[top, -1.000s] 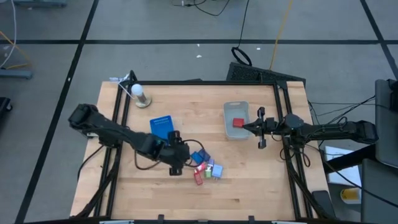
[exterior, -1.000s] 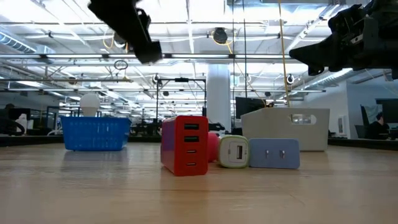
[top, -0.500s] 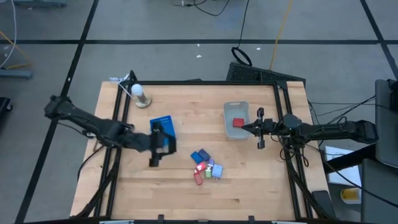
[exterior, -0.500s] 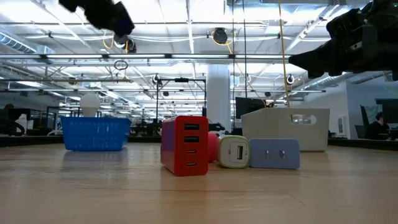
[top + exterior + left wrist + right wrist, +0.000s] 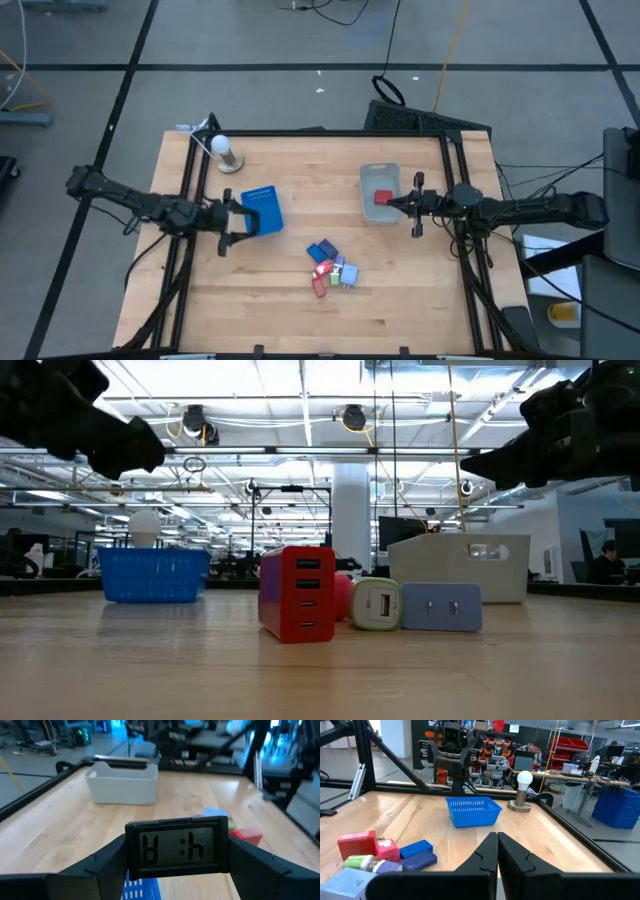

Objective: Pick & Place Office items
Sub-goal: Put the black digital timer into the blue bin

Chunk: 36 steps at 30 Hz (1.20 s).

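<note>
**Left arm holding a little clock above the blue basket**

So the left gripper [image 5: 240, 221] has its jaws clamped on a small black digital clock [image 5: 176, 847], hanging at the blue basket's [image 5: 263, 208] edge. The rest of the office items [image 5: 331, 270] sit clustered mid-table, and one red piece [image 5: 382, 197] lies in the clear bin [image 5: 380, 175]. The right gripper [image 5: 391, 203] hovers over that bin, fingers pressed together, holding nothing.

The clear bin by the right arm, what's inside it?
From above, the clear bin holds one red block. The right gripper, shut, reaches over its edge, so anything under the gripper tip can't be seen. The rest of the bin floor looks bare.
</note>
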Each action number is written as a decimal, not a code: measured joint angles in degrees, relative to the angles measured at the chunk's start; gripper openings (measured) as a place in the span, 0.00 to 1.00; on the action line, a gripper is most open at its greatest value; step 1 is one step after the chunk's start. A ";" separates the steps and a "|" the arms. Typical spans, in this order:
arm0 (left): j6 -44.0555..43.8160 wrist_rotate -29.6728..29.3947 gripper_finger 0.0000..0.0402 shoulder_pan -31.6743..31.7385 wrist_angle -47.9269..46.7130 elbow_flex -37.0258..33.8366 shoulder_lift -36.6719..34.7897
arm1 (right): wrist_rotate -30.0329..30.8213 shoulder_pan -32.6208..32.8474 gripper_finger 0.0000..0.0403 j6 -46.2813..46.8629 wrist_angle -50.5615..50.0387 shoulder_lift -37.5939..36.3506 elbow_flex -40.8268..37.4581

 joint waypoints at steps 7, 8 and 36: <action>0.51 0.02 0.70 2.97 -0.02 -7.22 -10.37 | 0.00 0.00 0.00 -0.43 1.40 2.48 -0.02; -0.01 0.25 0.70 3.46 0.69 -7.85 -11.08 | 0.00 0.00 0.00 -0.46 1.39 2.74 -0.02; -14.61 -7.05 0.70 16.17 -30.47 23.48 13.21 | -0.44 0.00 0.00 -0.43 5.68 4.09 -0.02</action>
